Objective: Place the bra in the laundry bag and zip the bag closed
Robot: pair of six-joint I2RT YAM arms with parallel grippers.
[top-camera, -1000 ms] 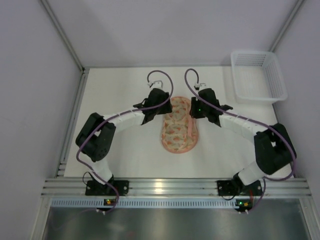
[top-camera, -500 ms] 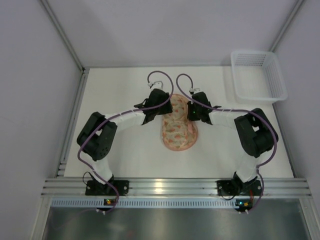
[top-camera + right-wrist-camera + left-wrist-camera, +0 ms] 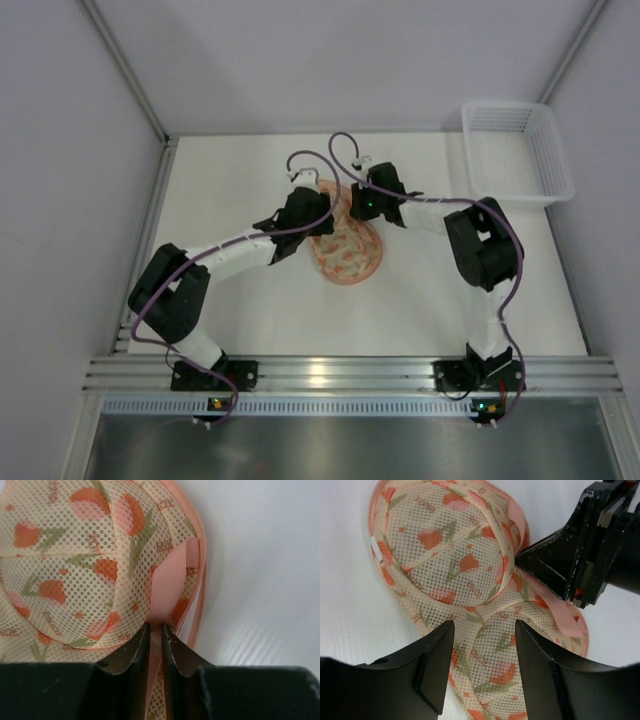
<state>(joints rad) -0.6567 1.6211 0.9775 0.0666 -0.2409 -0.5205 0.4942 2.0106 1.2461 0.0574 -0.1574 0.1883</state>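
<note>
Pinching the pink strap (image 3: 169,575) at the bag's rim, the right claw (image 3: 156,629) has its jaws nearly shut, with only the ribbon between them. The left claw (image 3: 484,630) hangs about half open over the laundry bag (image 3: 445,565), a finger on each side of a mesh fold, gripping nothing. The bag lies in the middle of the table (image 3: 230,180), between the two claws and well apart from the white basket (image 3: 556,165). It looks light, soft and floppy: domed mesh likely to dent, and to slide on the smooth top if pushed. The sewn strap and pink rim seem the firmest holds; loose mesh would bunch. No bra or zip pull shows, so I cannot tell whether it is packed.
</note>
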